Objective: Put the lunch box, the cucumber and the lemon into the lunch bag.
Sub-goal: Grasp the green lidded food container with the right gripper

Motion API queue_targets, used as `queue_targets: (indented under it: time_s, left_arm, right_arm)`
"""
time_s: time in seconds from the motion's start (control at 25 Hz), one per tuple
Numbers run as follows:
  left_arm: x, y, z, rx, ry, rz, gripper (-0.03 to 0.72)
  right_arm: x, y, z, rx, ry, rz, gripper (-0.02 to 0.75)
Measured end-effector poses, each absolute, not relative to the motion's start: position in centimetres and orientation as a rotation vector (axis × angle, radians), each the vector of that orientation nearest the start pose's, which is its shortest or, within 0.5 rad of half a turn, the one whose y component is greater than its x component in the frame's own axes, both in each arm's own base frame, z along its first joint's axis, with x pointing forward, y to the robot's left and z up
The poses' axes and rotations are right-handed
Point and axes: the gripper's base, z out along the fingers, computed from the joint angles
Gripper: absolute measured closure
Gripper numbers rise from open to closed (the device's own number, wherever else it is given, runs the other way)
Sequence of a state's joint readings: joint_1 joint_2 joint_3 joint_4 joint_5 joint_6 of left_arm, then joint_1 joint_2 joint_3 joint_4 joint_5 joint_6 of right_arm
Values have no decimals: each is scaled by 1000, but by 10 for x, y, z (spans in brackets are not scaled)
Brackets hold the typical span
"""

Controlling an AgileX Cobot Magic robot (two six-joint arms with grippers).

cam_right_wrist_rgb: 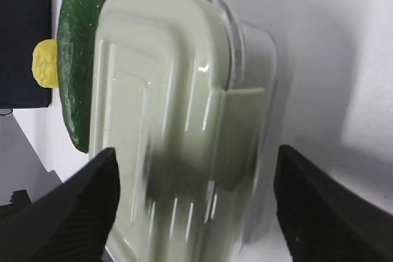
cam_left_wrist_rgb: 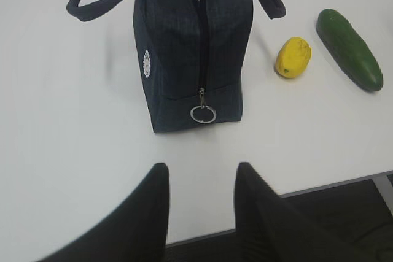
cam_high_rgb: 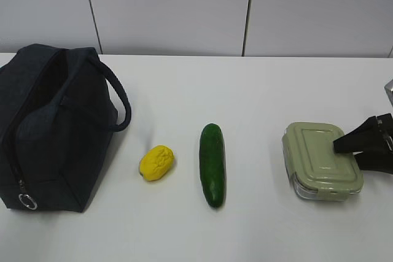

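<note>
The navy lunch bag [cam_high_rgb: 61, 133] stands at the left, its ring pull [cam_left_wrist_rgb: 202, 113] hanging at the near end. The yellow lemon [cam_high_rgb: 156, 162] and the dark green cucumber [cam_high_rgb: 212, 164] lie side by side in the middle of the table. The lunch box [cam_high_rgb: 319, 159] with its sage-green lid lies at the right. My right gripper [cam_right_wrist_rgb: 195, 157] is open wide, one finger on each side of the lunch box's [cam_right_wrist_rgb: 178, 90] right end. It enters the exterior view from the right [cam_high_rgb: 347, 151]. My left gripper [cam_left_wrist_rgb: 199, 173] is open and empty, in front of the bag [cam_left_wrist_rgb: 190, 41].
The white table's front edge [cam_left_wrist_rgb: 319, 185] runs just under the left gripper. A pale panelled wall [cam_high_rgb: 184, 10] stands behind the table. The bag's two loop handles [cam_high_rgb: 120, 99] hang to its sides.
</note>
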State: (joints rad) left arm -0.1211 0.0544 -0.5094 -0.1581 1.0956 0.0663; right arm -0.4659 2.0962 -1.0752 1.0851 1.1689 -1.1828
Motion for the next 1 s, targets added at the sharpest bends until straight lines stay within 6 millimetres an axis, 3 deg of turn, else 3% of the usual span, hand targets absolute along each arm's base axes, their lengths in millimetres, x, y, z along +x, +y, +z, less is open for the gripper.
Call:
queue_targets:
  time_s: [0.2, 1.0]
  left_arm:
    - [-1, -13, 278, 205, 2111, -223, 449]
    - [-1, -12, 278, 205, 2111, -220, 449]
  right_arm:
    - [330, -81, 99, 30, 2565, 1290, 153]
    - [333, -80, 99, -5, 2524, 1283, 153]
